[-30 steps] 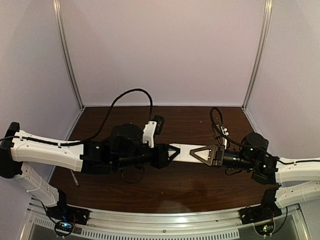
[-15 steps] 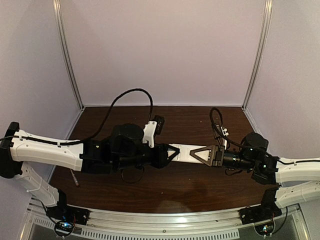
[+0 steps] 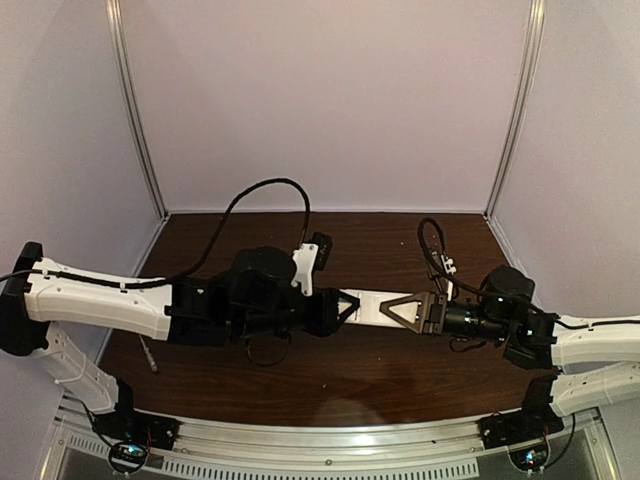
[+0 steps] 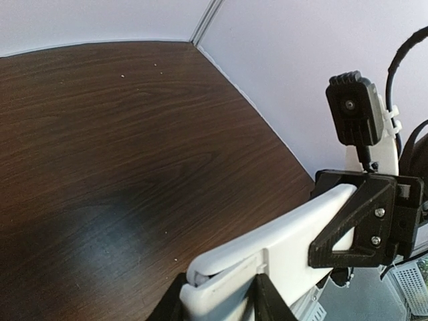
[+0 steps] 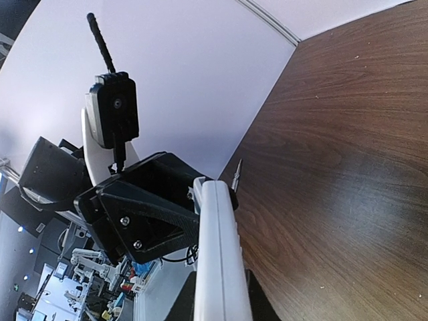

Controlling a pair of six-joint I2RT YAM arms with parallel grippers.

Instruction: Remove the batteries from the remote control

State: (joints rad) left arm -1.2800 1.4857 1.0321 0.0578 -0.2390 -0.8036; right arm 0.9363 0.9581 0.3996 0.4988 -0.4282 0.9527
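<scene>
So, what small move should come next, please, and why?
Probably the left end effector should pull gently away to slide the back open: it and the right end effector grip the ends of the remote control, and no batteries show.

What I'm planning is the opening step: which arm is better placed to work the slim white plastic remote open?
Probably left. The right gripper is shut on one end of the slim white plastic remote, bracing it; the left gripper flanks the seamed end.
</scene>
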